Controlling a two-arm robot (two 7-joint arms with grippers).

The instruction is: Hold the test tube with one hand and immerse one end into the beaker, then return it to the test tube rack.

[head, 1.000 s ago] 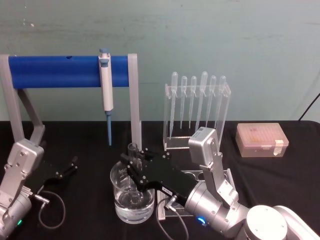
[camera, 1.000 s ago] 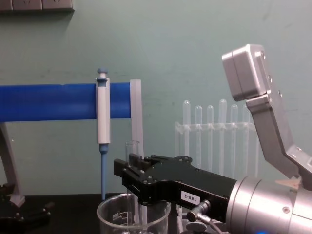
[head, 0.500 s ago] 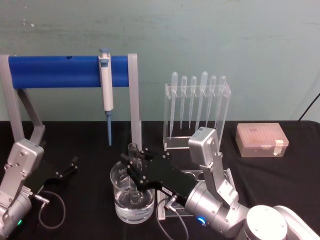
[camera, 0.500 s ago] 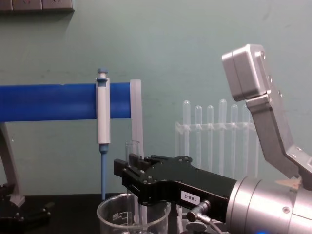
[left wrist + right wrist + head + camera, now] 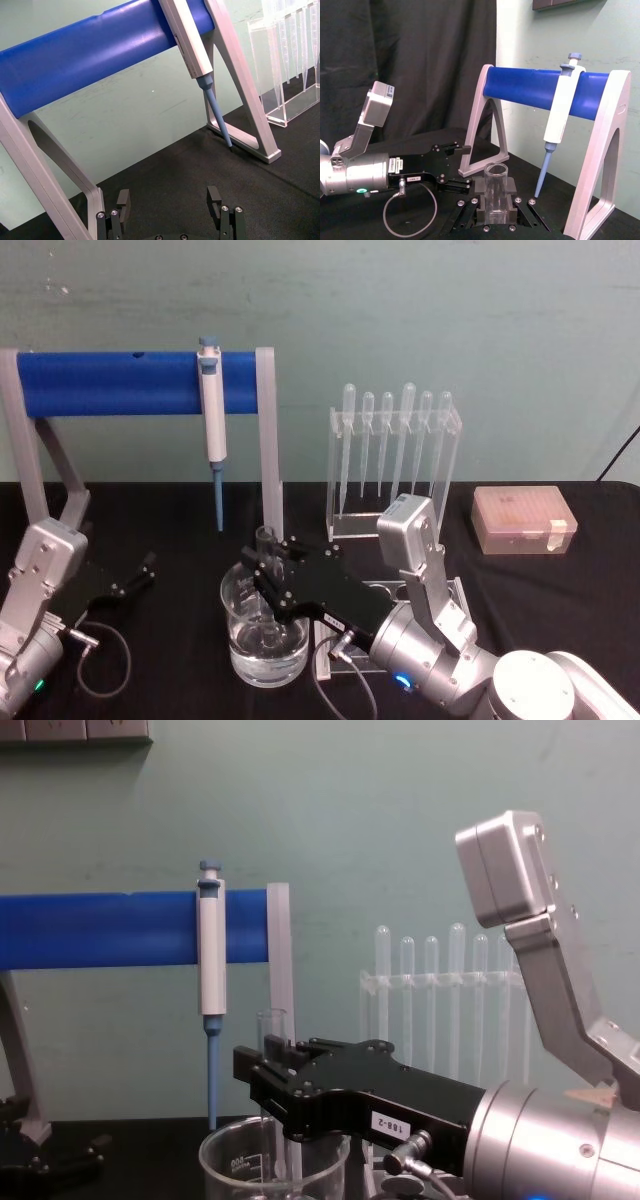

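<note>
While the right gripper (image 5: 264, 570) reaches in from the near right, its black fingers are closed on the test tube (image 5: 265, 538), gripping the glass just below the open rim. The tube stands upright. Its upper end shows above the fingers, and its lower part runs down inside the beaker (image 5: 233, 612).

Chest view: right gripper (image 5: 264, 1065) sits directly over the beaker (image 5: 232, 1160), w/ the test tube (image 5: 272, 1020) rising between the jaws and its shaft passing down through the beaker mouth. A white "188-2" label shows on the gripper body.

Right wrist view: test tube (image 5: 496, 184) sits clamped between the two pads of the right gripper (image 5: 495, 200), rim open.

The beaker stands on the black desk (image 5: 560, 590), near centre, w/ clear liquid in its lower part. Whether the tube tip touches the liquid cannot be told.

The left gripper (image 5: 135, 578) rests low at the near left, well apart from the beaker. Left wrist view: left gripper (image 5: 169, 200) w/ fingers spread wide, nothing between them.

Far side, l. to r.: blue-bar stand (image 5: 110, 383) carrying a blue-and-white pipettor (image 5: 211, 410), a clear rack of plastic pipettes (image 5: 393, 455), and a pale tip box (image 5: 523, 520) at the far right.
</note>
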